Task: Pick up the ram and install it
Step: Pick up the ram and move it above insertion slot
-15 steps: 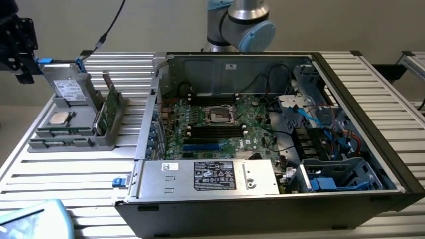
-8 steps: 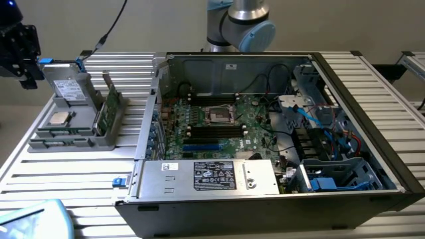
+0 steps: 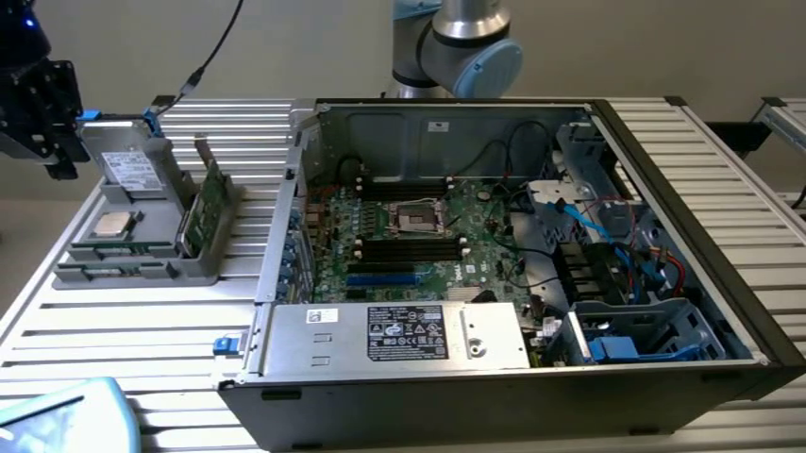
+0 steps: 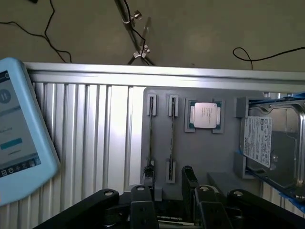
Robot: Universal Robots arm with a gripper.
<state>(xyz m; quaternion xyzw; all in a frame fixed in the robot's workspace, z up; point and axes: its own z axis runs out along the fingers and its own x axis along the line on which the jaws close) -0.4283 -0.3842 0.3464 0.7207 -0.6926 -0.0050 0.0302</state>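
Wrist view: the black end effector [image 4: 166, 193] hangs with fingers spread, gripping nothing, over the grey moulded tray [image 4: 221, 164] by the ribbed aluminium desk's [image 4: 86, 124] edge. The ram [image 4: 151, 138], a thin stick standing on edge, sits in a narrow tray slot near the square silver processor [image 4: 205, 115].

Grey tray [image 4: 209, 157], silver processor chip [image 4: 205, 115], green motherboard [image 3: 478, 264], pale ribbed table [image 4: 86, 133], light-blue tablet case [image 4: 45, 138], black fingers [image 4: 189, 181].

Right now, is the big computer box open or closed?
Open. The computer case has no side cover on it, so you can see the green motherboard inside.
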